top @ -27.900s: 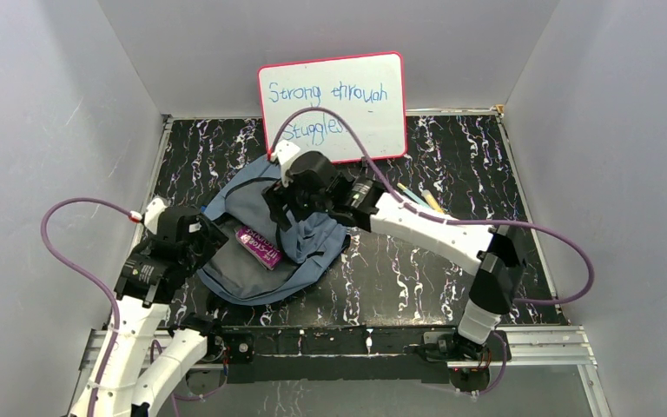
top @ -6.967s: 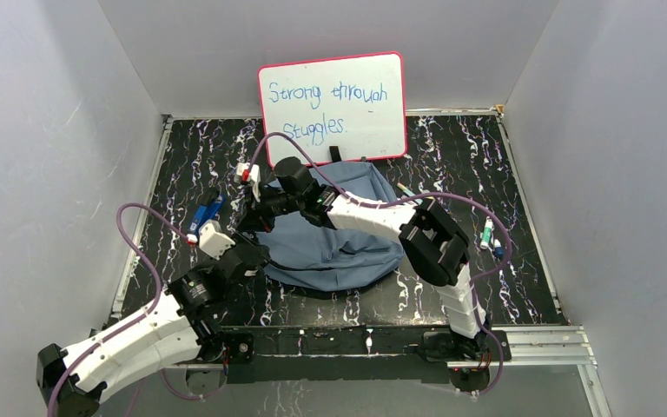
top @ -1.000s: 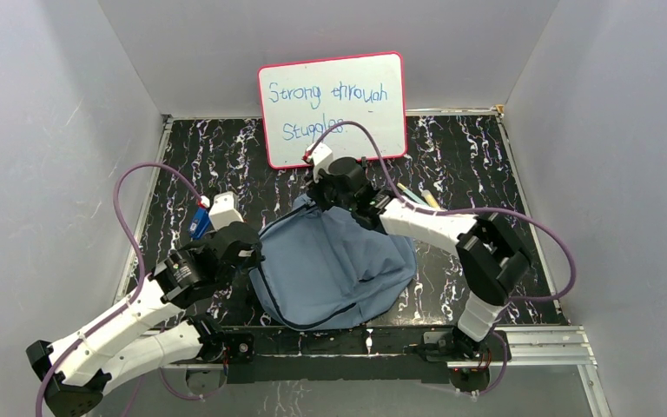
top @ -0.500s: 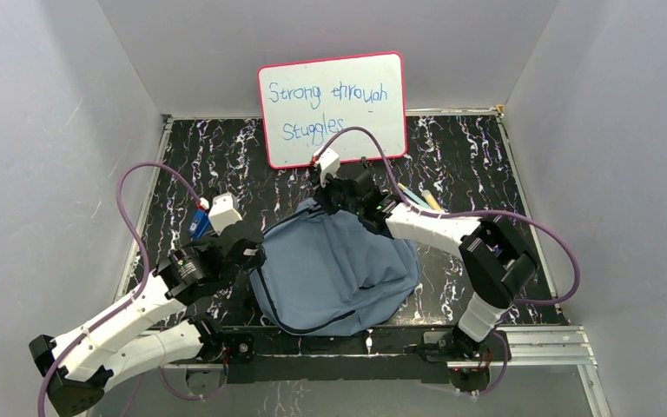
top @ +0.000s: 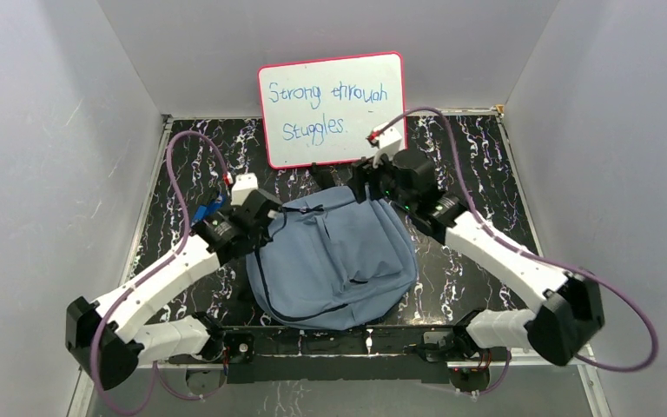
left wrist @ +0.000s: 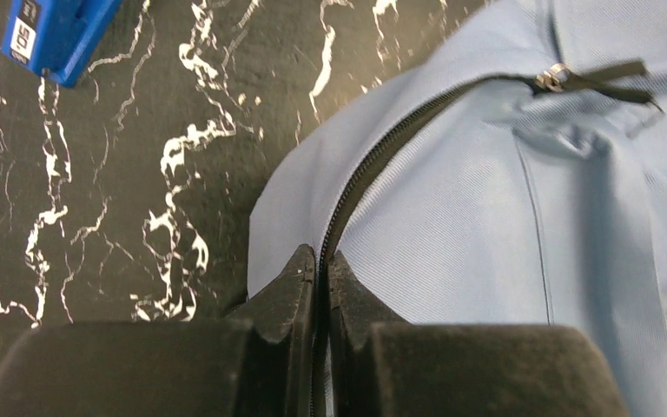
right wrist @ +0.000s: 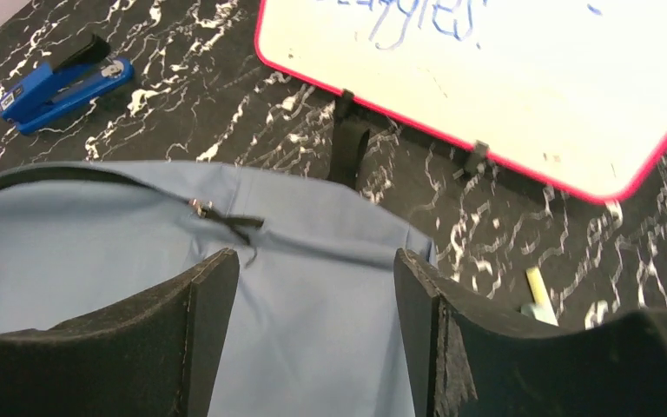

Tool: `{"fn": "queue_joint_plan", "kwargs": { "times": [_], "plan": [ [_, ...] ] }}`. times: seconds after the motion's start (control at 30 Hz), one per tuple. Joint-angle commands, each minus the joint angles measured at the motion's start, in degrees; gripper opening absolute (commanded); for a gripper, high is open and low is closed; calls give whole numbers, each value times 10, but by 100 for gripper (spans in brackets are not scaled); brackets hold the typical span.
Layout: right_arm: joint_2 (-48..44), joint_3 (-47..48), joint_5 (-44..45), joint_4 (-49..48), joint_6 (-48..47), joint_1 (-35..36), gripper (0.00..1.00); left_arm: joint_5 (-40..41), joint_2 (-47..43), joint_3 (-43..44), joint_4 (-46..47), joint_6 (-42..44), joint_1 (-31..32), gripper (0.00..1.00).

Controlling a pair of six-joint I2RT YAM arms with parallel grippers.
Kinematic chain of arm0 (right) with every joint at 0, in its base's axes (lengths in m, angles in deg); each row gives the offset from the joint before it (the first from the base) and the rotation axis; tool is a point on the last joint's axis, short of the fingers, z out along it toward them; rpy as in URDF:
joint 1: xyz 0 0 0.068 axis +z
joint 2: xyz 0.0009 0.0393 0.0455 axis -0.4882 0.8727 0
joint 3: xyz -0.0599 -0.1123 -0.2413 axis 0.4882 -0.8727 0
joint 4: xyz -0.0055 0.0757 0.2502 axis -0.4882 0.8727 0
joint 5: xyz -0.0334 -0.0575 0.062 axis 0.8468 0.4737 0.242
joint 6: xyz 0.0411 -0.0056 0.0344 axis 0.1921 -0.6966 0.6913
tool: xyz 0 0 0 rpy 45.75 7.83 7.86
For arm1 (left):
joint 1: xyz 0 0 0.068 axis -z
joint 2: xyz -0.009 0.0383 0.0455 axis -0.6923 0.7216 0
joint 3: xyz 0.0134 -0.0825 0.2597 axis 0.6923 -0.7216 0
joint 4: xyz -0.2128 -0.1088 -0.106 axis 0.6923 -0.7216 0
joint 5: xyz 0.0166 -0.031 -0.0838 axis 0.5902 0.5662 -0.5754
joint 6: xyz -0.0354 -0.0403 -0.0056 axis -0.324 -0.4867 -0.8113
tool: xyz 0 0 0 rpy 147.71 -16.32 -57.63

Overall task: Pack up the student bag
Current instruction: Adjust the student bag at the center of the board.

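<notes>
The student bag [top: 334, 256] lies flat mid-table, grey-blue, its dark zipper curving along the left side. My left gripper [top: 259, 228] is at the bag's left edge, shut on the zipper seam [left wrist: 373, 165], its fingertips [left wrist: 300, 265] pinched together there. The zipper pull [left wrist: 564, 76] lies further along, near the bag's top. My right gripper [top: 366, 185] hovers over the top edge of the bag [right wrist: 95, 226], open, with only fabric showing between its fingers [right wrist: 213, 278]. The bag's black top loop [right wrist: 350, 148] points at the whiteboard.
A pink-framed whiteboard [top: 334, 109] leans on the back wall just behind the bag. A blue stapler [top: 210, 211] lies left of the bag, next to my left wrist. A pale pen [right wrist: 534, 287] lies on the marble table [top: 469, 156] right of the bag.
My right gripper has opened, let go of the bag's top and drawn back to the right. My left gripper has moved up along the bag's left edge, now shut. The bag has settled flatter.
</notes>
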Motion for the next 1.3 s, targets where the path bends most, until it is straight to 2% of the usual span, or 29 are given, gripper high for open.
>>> {"fn": "queue_joint_plan", "kwargs": {
  "times": [0.0, 0.2, 0.33, 0.43, 0.5, 0.53, 0.6, 0.73, 0.83, 0.9, 1.03, 1.13, 1.27],
  "plan": [
    [-54, -46, 47, 122, 79, -6, 75, -69, 20, 33, 96, 113, -104, 0],
    [-116, -104, 2, 153, 88, -7, 75, -165, 98, 90, 156, 191, -245, 0],
    [-144, -121, -64, 145, 63, -7, 73, -210, 143, 124, 180, 219, -286, 1],
    [-150, -119, -147, 139, 30, -7, 73, -233, 152, 134, 181, 221, -300, 26],
    [-145, -112, -195, 135, 23, -6, 73, -244, 137, 130, 178, 214, -301, 43],
    [-141, -107, -218, 131, 21, -6, 71, -251, 124, 125, 176, 211, -301, 48],
    [-131, -100, -261, 121, 22, -4, 69, -264, 92, 115, 166, 201, -301, 53],
    [-115, -86, -266, 105, 11, 54, 67, -324, 0, 72, 146, 152, -300, 56],
    [-102, -88, -235, 87, -21, 109, 67, -409, -70, 0, 165, 86, -295, 58],
    [-94, -93, -229, 68, -50, 145, 67, -432, -110, -44, 178, 47, -279, 58],
    [-77, -111, -240, 17, -84, 178, 66, -426, -156, -118, 207, 1, -228, 57],
    [-57, -122, -235, -19, -96, 178, 65, -408, -151, -165, 225, -28, -182, 56],
    [-10, -106, -244, -20, -92, 179, 62, -385, -139, -202, 239, -58, -158, 55]
  ]
}}
